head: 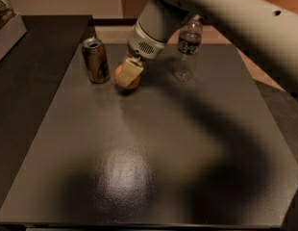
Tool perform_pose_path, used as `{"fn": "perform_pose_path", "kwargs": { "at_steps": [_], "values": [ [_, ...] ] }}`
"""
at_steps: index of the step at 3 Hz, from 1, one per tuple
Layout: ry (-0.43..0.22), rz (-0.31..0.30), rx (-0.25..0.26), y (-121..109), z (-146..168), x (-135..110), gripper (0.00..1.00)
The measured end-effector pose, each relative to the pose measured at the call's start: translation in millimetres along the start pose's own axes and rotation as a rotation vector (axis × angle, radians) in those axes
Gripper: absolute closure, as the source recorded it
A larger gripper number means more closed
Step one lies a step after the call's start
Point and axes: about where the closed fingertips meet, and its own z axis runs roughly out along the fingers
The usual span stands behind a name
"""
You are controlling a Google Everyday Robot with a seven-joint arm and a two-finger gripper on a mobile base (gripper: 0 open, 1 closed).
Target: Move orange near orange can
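The orange (121, 74) is a round matte fruit low over the dark table (154, 148), just right of the orange can (95, 60). The can stands upright at the back left, brownish-orange with a silver top. My gripper (128, 74) reaches down from the upper right and is shut on the orange; a pale finger (130, 71) covers most of its front. A small gap shows between the orange and the can.
A clear plastic water bottle (186, 47) with a dark label stands at the back, right of my arm. A pale box (7, 30) sits on the dark counter at the far left. My arm casts a broad shadow across the right half of the table.
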Motion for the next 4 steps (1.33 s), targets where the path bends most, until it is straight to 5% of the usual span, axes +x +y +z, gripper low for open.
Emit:
{"fn": "perform_pose_path", "kwargs": {
  "at_steps": [4],
  "values": [
    [-0.01, -0.014, -0.013, -2.5, 29.5, -11.0, 0.13]
  ]
}}
